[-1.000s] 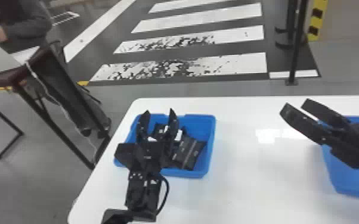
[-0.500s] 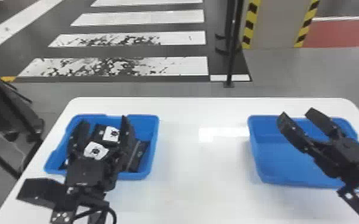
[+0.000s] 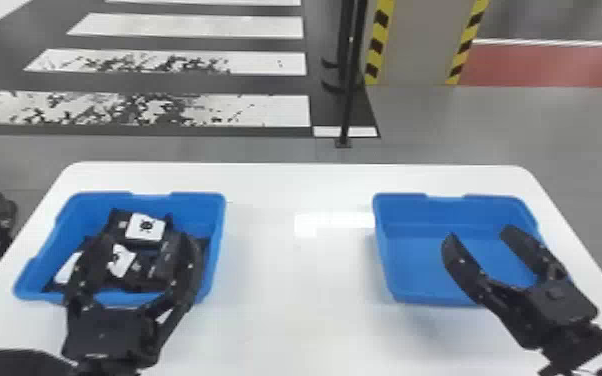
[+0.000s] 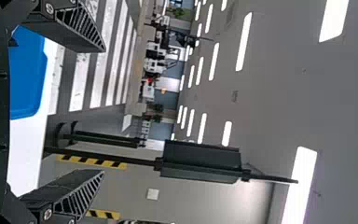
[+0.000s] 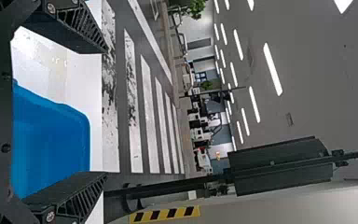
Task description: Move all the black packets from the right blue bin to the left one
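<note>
White tabletop (image 3: 295, 300) with rounded corners stands before me, and beyond it a striped crossing (image 3: 190, 25) is marked on the grey floor, beside a dark post (image 3: 352, 100) and a column (image 3: 412, 45) edged in yellow and black. The black packets (image 3: 117, 222) I can make out all lie in the left bin (image 3: 217, 220), so I judge the carrying to be done or very nearly so. My left gripper (image 3: 147, 238) is over that bin with its fingers spread wide and nothing between them; my right gripper (image 3: 479, 233), over the right bin (image 3: 415, 250), is also well open and has hold of nothing.

What I'd want next is a tidy withdrawal. I'd keep the left hand clear of the heap while going sideways, fingers kept apart, so that no packet gets hooked and no blue wall gets nudged. With the right, I'd back off gently, then look into the near side of its bin, where the arm blocks my sight and a stray could hide.

As for the packets, they look flat and dark, piled loosely at mixed angles and overlapping. White labels (image 3: 145, 228) with small black figures face up on some. With the left fingers in front, I can't give a sure count.
</note>
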You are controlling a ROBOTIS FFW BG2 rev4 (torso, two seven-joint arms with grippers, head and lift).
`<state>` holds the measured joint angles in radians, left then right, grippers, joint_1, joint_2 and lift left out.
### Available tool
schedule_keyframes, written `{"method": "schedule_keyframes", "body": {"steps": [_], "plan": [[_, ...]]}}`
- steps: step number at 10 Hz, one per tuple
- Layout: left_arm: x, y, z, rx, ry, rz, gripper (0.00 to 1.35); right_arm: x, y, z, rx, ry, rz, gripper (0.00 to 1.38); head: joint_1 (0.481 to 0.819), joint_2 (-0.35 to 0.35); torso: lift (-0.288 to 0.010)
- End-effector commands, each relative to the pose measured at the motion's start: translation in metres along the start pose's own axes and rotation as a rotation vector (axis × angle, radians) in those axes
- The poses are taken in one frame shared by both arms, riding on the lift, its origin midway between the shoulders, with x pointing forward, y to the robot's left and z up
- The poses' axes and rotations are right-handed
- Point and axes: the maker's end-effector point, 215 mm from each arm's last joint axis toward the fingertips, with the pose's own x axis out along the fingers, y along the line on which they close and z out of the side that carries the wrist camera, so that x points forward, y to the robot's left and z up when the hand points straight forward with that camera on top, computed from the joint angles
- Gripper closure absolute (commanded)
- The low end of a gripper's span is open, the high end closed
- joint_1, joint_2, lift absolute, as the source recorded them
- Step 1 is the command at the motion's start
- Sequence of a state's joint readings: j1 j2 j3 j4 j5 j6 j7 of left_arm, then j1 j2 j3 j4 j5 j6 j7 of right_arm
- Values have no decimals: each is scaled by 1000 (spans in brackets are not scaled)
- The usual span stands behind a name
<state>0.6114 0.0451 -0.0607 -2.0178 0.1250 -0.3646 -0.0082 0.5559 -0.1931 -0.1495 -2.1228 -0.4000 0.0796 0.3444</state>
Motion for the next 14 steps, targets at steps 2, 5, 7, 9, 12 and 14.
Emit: {"method": "schedule_keyframes", "body": {"steps": [2,5,7,9,12,14], "plan": [[3,5,-16,146,120,-15,24,-7,2,-8,-21,25,-7,101,695,-38,-140],[2,9,-5,252,98,-15,22,-4,3,-14,-32,40,-11,101,695,-29,-140],[3,10,4,238,77,-2,22,-4,5,-15,-36,39,-10,102,695,-23,-140],[0,15,4,220,75,19,22,-6,4,-11,-38,33,-25,102,695,-18,-140],[0,14,4,214,75,20,22,-9,6,-6,-41,22,-29,102,695,-14,-140],[1,12,7,212,65,18,22,-11,7,-5,-39,20,-33,102,695,-14,-140]]}}
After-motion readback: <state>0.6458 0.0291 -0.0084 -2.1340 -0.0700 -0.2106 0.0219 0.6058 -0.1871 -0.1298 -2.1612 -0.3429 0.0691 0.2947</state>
